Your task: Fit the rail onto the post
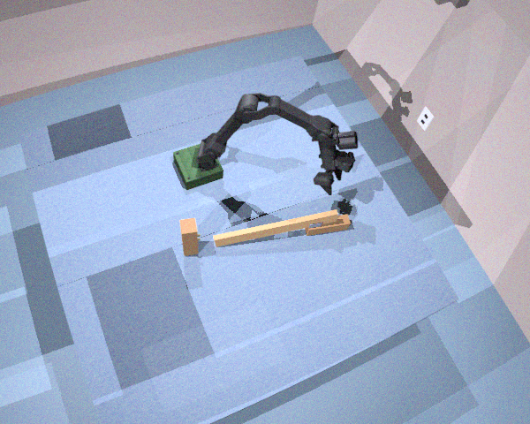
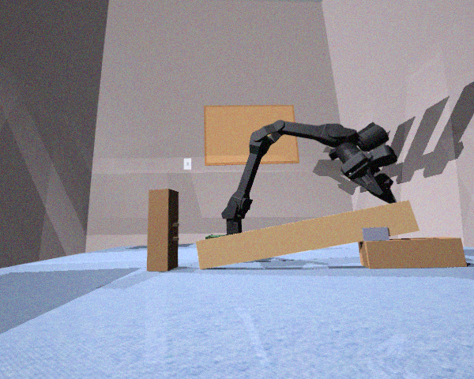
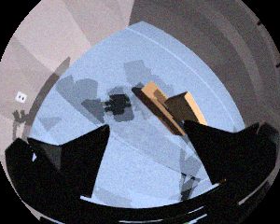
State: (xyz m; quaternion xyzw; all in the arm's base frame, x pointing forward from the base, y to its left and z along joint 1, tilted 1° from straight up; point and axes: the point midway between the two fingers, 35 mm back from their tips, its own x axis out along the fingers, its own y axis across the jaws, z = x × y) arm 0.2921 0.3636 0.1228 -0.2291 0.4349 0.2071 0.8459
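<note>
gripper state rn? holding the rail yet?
Gripper: open, holding nothing; it hangs over the raised far end of the rail, not gripping it.

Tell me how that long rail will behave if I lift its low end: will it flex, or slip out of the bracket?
Probably stiff: the rail looks like a straight, solid wooden bar. It should pivot on the footboard block. The open gripper hovers above that far end, so it could slide there.

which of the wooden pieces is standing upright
The short post: it stands on end, while the rail slants and the footboard block lies low and flat.
</note>
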